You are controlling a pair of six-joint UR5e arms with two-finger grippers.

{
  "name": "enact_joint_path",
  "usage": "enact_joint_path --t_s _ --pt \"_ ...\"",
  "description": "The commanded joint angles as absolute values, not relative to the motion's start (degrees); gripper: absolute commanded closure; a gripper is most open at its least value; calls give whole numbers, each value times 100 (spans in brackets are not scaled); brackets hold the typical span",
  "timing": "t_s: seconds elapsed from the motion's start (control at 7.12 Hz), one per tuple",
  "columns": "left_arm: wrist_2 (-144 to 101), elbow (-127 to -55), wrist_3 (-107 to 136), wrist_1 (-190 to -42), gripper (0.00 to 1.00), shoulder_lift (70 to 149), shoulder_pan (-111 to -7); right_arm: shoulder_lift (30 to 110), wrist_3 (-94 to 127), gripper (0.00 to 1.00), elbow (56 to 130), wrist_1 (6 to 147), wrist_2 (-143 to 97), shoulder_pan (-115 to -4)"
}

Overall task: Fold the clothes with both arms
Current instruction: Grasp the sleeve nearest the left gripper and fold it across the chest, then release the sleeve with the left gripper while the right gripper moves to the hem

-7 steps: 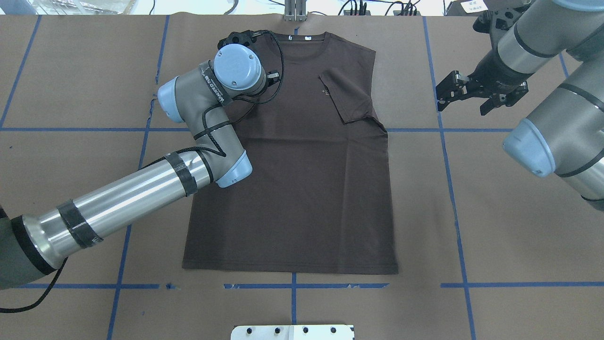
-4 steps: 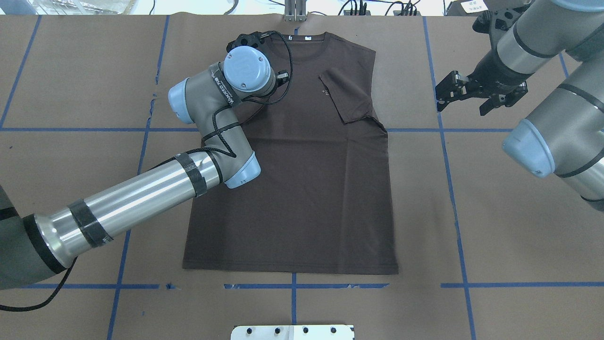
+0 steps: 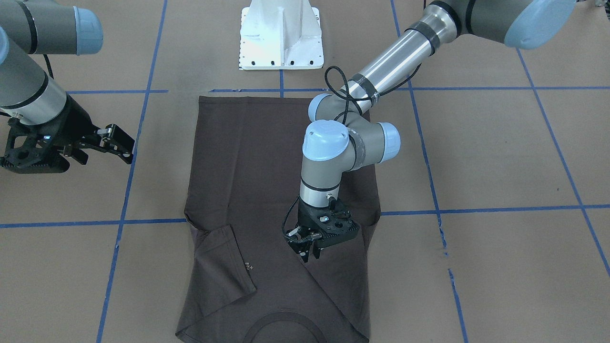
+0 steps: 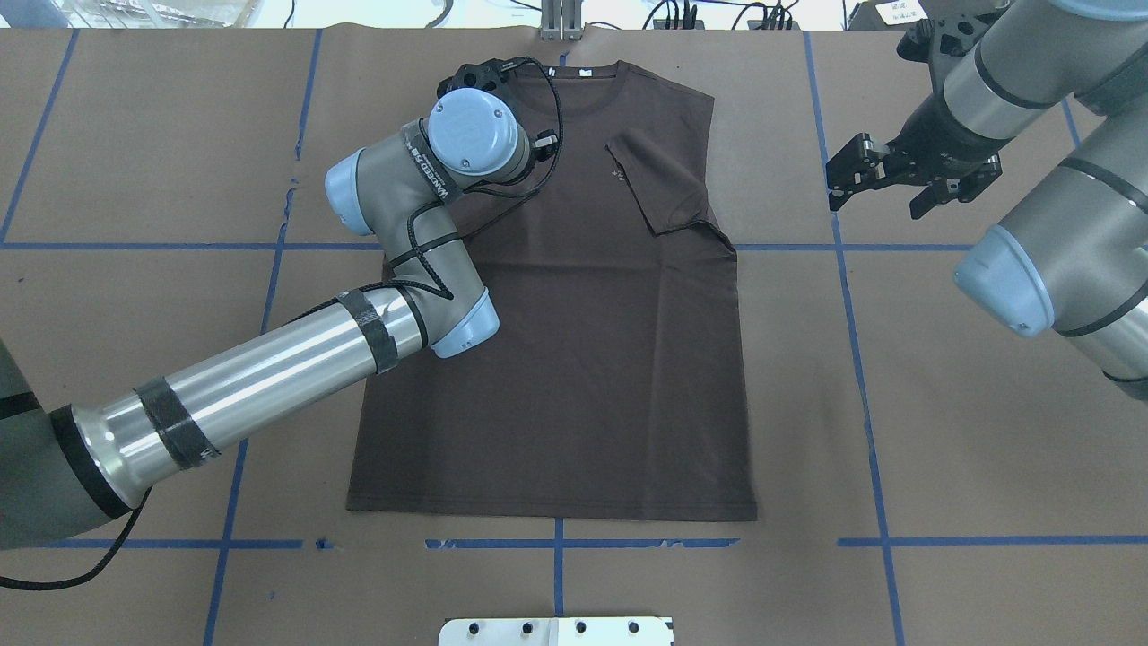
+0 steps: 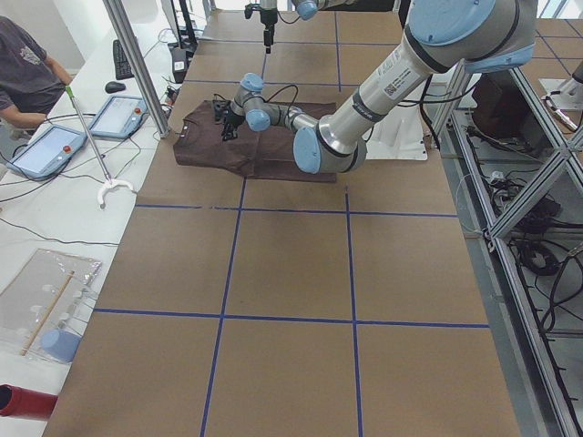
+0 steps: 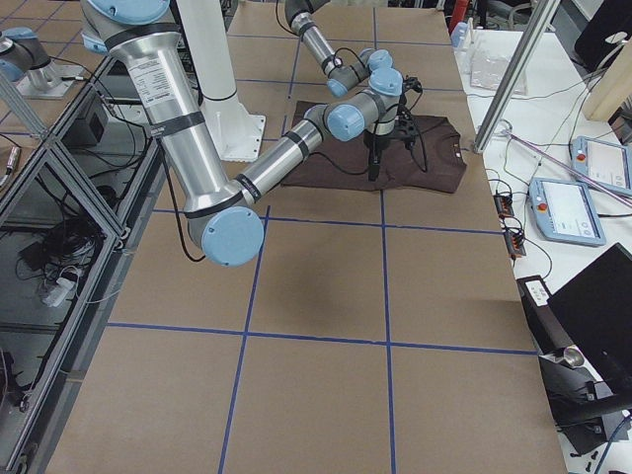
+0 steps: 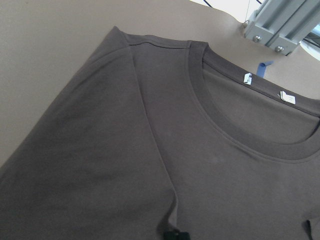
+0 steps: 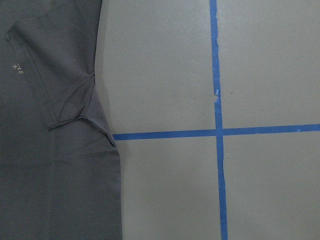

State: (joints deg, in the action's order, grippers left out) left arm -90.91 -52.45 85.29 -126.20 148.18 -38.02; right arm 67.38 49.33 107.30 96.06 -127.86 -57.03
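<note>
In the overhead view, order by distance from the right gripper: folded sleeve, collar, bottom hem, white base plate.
1. folded sleeve, beside the right gripper
2. collar, far edge
3. bottom hem, robot's side
4. white base plate, bottom edge

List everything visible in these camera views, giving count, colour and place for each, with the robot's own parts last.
dark brown short-sleeved knit T-shirt: one, dark brown, flat at table centre, collar away from the robot, the sleeve on the robot's right folded inward.
tan paper table cover: one, tan, under everything.
blue tape lines: several, blue, a grid across the paper.
white metal base pedestal: one, white, at the robot's edge of the table.
left arm: one, silver-grey with light blue caps, reaching over the shirt.
right arm: one, same colours, beside the shirt.
left gripper: one, black, low over the shirt near the collar.
right gripper: one, black, open above bare paper.
</note>
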Motion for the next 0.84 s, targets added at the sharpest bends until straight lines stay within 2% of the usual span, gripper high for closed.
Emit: enact_joint_path --t_s 0.0,0.14,0.28,0.7 --pt "-9253 -5596 8341 -12612 0 14714 -3806 6759 4939 0 10775 9606 -12762 -5652" --pt "-10012 -5955 8019 -12464 0 14548 -3823 6942 5009 0 10993 9606 -12623 -5512" --pt "-10280 -6629 7929 -12184 0 14137 -3823 7178 5297 0 11387 9606 -12334 -5224" --pt "-10292 -9335 7015 -10911 0 12537 -3841 7505 7252 0 12197 9598 -11289 -3636"
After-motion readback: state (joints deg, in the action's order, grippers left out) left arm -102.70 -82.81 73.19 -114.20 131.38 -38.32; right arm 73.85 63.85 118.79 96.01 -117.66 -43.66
